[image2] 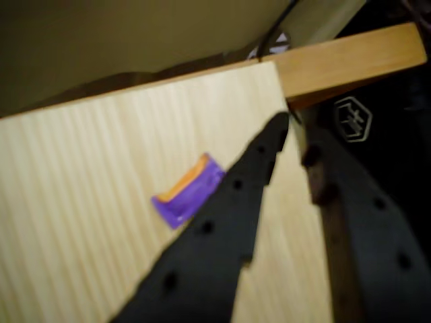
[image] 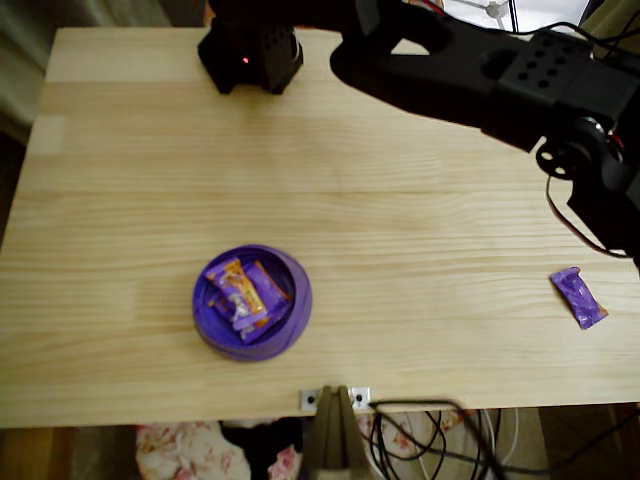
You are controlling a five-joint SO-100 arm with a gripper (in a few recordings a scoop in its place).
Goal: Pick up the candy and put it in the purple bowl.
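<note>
The candy (image: 578, 297) lies flat near the table's (image: 400, 200) right edge in the overhead view, well apart from the purple bowl (image: 296, 318), which already holds other wrapped candies (image: 243, 294). Risk: a fingertip coming down on the thin slippery wrapper could skid it off the edge. The gripper (image2: 294, 138) hangs above and beside it, jaws slightly apart, holding nothing; the arm (image: 480, 70) reaches across from the back.
</note>
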